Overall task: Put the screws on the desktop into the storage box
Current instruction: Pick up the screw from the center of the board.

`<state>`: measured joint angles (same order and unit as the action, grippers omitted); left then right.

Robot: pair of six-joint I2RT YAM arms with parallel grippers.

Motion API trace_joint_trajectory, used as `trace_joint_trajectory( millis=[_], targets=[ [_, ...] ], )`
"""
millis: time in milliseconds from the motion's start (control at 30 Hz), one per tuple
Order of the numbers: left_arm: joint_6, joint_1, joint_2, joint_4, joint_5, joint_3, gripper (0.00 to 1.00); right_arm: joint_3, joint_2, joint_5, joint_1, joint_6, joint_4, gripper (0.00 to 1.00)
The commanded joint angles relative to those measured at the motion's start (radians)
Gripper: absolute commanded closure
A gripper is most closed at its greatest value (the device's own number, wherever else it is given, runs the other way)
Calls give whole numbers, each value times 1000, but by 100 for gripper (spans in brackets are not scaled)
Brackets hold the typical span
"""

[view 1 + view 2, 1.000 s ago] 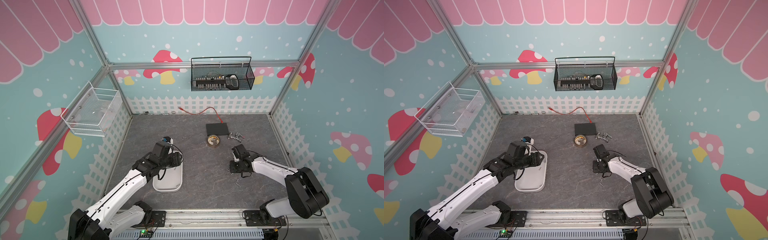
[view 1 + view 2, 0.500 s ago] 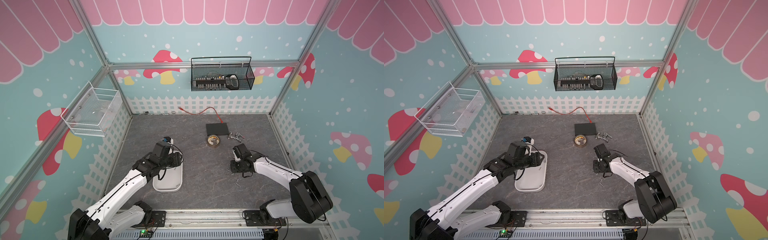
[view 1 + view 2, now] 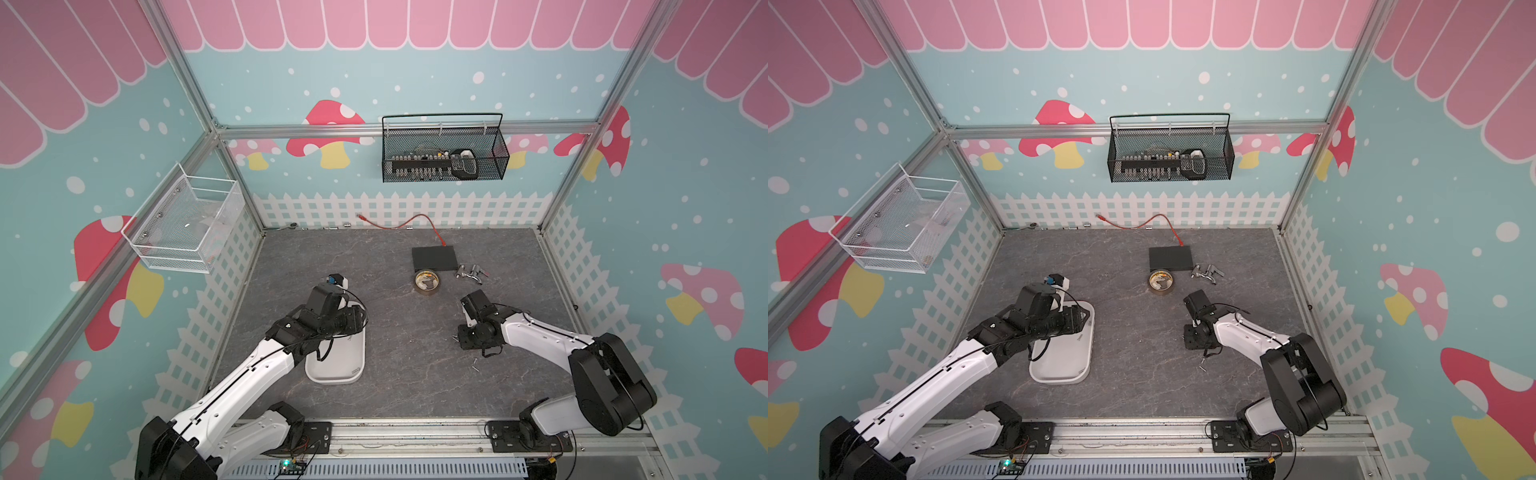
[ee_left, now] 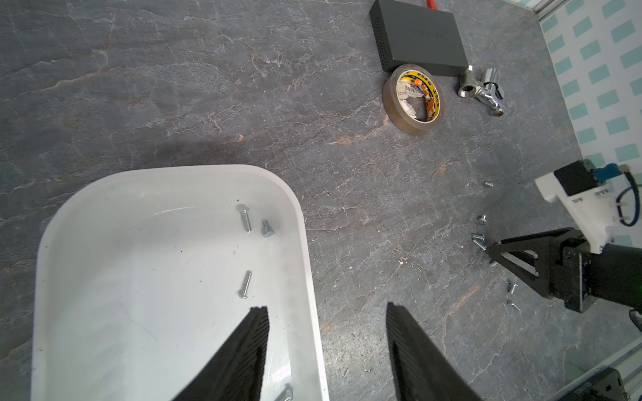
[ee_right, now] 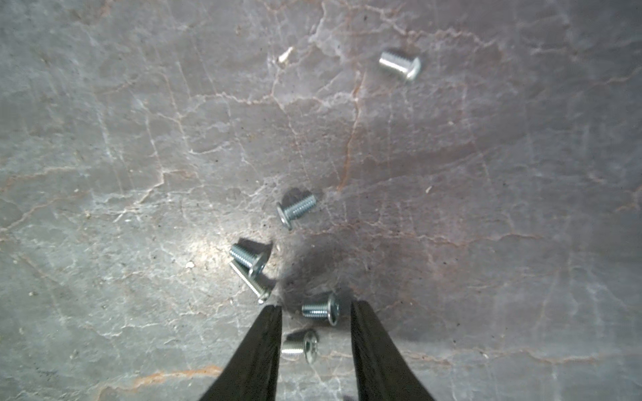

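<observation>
Black right claw [image 5: 316, 305] part-open astride one loose screw [image 5: 320, 309]; left claw [image 4: 326, 307] half-open, empty.

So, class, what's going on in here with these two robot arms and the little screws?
Small silver metal screws are being cleared off the dark grey marbled tabletop into the shallow white plastic tray. The right claw is low over a scatter of them, open, with one lying loose between its jaws. The left claw hangs open and empty across the tray's edge. A few screws already lie in the tray.
</observation>
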<state>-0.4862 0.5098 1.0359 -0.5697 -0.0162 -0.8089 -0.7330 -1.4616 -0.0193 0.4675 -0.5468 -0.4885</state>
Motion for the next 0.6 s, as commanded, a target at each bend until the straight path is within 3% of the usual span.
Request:
trace_joint_trajectory(
  millis=[0, 567],
  targets=[
    [-2, 5, -8, 5, 20, 16, 41, -9, -38, -26, 21, 7, -36, 61],
    [-5, 12, -11, 4, 28, 16, 41, -33, -146, -70, 43, 21, -47, 74]
  ],
)
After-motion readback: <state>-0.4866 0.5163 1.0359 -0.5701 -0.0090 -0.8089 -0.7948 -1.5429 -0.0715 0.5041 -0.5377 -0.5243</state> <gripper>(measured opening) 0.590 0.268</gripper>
